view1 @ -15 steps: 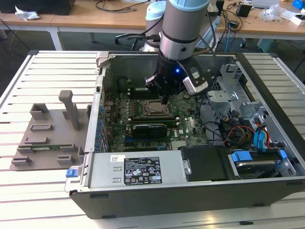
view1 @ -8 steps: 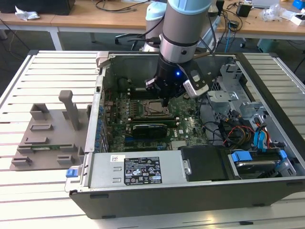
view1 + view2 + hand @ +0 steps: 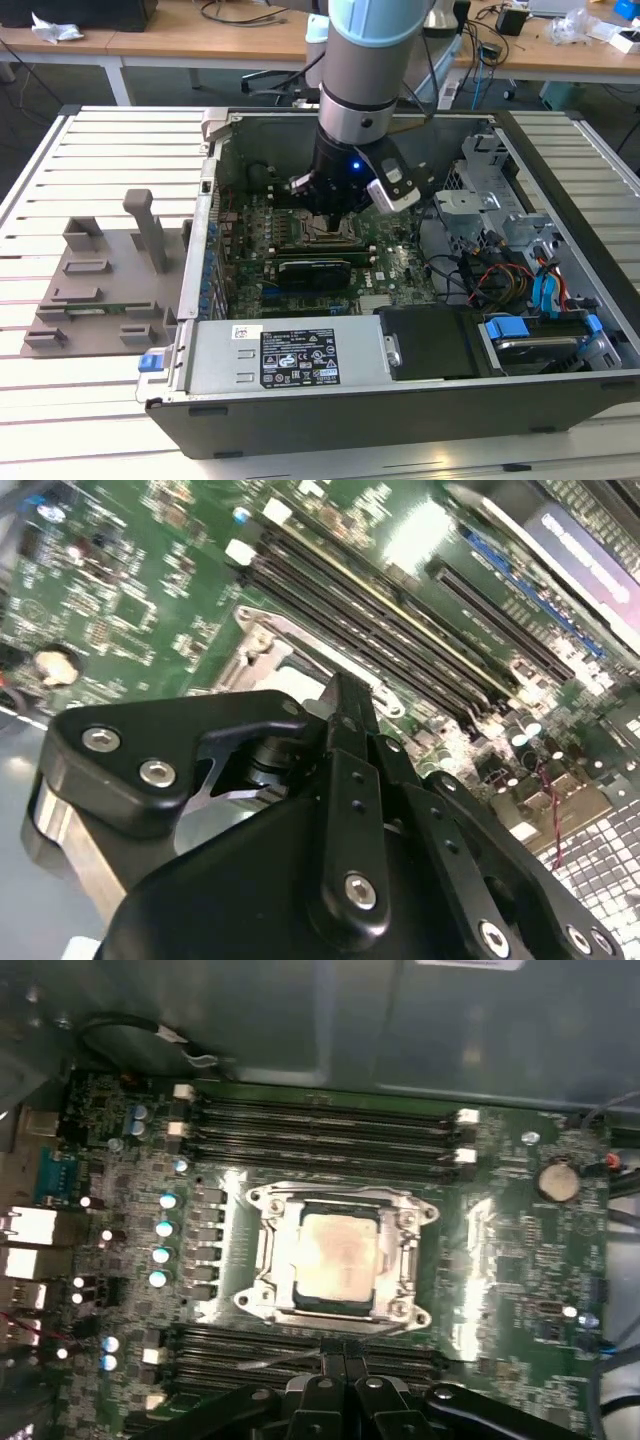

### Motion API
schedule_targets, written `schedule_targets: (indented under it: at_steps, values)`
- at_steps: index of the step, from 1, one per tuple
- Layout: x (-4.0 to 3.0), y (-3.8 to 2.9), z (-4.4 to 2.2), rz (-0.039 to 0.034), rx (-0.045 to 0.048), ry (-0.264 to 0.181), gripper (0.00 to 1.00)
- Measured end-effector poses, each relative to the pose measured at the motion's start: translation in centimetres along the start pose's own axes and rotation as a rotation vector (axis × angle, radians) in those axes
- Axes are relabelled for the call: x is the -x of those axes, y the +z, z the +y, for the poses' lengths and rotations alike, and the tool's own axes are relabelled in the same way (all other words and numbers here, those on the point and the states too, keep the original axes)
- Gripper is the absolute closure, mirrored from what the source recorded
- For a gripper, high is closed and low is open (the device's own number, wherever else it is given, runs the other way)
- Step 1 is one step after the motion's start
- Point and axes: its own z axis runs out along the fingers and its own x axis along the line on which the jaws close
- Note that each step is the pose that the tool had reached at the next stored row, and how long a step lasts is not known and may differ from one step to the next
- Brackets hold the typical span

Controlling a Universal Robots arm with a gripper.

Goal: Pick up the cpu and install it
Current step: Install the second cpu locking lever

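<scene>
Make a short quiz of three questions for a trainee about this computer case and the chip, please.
1. True or false: the cpu lies inside the metal socket frame on the green board.
2. Where is the gripper in the exterior view? A) above the board inside the open case B) over the grey tray outside the case
3. Fill in: long dark memory slots run on ___ sides of the socket.

Key: 1 true; 2 A; 3 two.
</scene>
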Motion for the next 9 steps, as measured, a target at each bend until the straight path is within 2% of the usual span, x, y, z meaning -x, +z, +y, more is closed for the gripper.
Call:
schedule_targets:
  at_steps: [5,9]
  values:
    - [-1.39,1.39,-0.01,0.0001,0.0002,0.000,0.89]
    - [-2.00,2.11,-0.04,0.0000,0.0005,0.000,0.89]
